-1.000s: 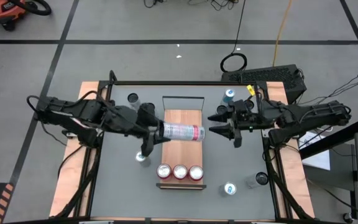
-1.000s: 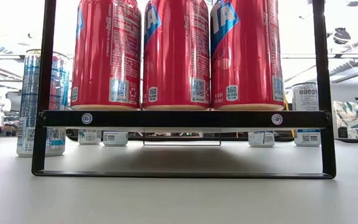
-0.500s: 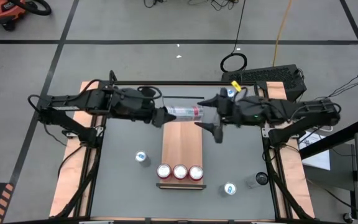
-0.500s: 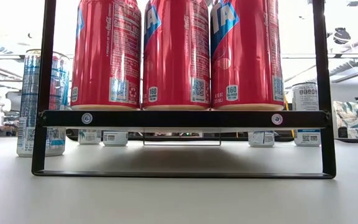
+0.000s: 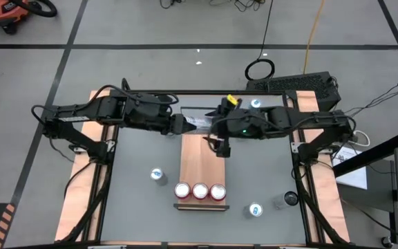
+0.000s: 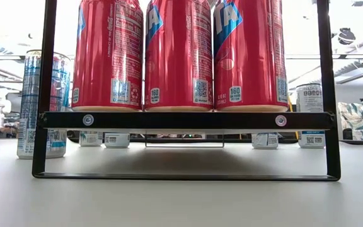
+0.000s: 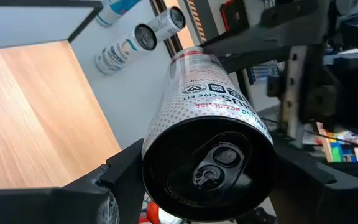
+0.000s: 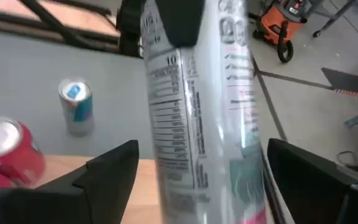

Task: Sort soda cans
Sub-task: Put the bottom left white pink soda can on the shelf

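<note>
Gripping a silver-grey can (image 7: 205, 149) sideways, left pincer (image 5: 178, 126) meets right pincer (image 5: 220, 131).

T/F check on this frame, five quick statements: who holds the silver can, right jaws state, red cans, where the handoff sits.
1. The left gripper holds the silver can lying sideways. True.
2. The right gripper has its jaws clamped on the can. False: they stand open on either side of it.
3. Three red cans stand in a row on the wooden board. True.
4. The red cans lie tipped over. False: upright.
5. The handoff is at the board's near end, by the red cans. False: it is at the far end.
</note>
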Action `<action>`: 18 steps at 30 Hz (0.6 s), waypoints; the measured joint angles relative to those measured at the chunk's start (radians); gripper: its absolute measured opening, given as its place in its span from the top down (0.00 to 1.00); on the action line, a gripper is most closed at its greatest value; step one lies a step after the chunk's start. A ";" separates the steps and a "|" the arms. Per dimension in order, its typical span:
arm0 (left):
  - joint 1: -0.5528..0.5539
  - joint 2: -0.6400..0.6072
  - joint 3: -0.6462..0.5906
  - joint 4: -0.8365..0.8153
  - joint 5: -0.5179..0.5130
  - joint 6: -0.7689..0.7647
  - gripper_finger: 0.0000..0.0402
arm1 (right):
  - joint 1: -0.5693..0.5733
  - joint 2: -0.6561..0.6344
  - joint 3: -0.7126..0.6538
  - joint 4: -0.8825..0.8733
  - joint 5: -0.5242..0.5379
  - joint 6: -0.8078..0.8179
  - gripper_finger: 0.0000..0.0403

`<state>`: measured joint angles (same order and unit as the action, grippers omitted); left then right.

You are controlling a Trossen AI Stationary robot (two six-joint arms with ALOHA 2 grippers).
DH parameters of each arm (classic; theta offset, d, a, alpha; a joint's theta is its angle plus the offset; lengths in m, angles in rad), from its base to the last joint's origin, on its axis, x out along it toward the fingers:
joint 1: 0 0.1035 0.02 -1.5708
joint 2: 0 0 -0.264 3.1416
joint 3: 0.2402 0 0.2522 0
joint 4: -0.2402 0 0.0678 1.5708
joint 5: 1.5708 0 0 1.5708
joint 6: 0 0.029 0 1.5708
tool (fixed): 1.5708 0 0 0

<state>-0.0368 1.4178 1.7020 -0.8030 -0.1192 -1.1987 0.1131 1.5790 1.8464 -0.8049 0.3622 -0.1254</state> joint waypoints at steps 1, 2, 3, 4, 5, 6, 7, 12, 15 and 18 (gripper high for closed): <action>0.000 0.000 0.000 0.001 0.007 -0.001 0.35 | 0.000 0.010 0.003 -0.001 0.003 -0.018 0.18; 0.000 0.000 0.000 0.001 0.014 -0.003 0.35 | 0.000 0.021 0.005 -0.001 0.003 -0.037 0.18; 0.000 0.000 0.000 0.001 0.016 -0.011 0.35 | -0.001 0.032 0.007 -0.001 0.006 -0.055 0.18; 0.000 0.000 0.000 0.001 0.017 -0.020 0.35 | -0.001 0.040 0.008 -0.001 0.006 -0.070 0.18; 0.000 0.000 0.000 0.001 0.017 -0.020 0.35 | -0.001 0.048 0.008 -0.001 0.006 -0.080 0.19; 0.000 0.000 0.000 0.001 0.017 -0.020 0.35 | -0.001 0.054 0.008 -0.001 0.007 -0.087 0.21; 0.000 0.000 0.000 0.001 0.017 -0.020 0.35 | -0.001 0.059 0.008 -0.001 0.007 -0.091 0.22; 0.000 0.000 0.000 -0.003 0.022 -0.023 0.35 | -0.001 0.068 0.008 0.000 0.009 -0.094 0.36; 0.000 0.000 0.000 -0.004 0.022 -0.024 0.35 | -0.001 0.068 0.008 -0.001 0.009 -0.093 0.44; 0.000 0.000 0.000 -0.003 0.012 -0.021 0.35 | -0.001 0.068 0.008 -0.001 0.010 -0.096 0.48</action>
<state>-0.0368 1.4178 1.7020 -0.8061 -0.1072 -1.2201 0.1123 1.6466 1.8545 -0.8055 0.3726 -0.2211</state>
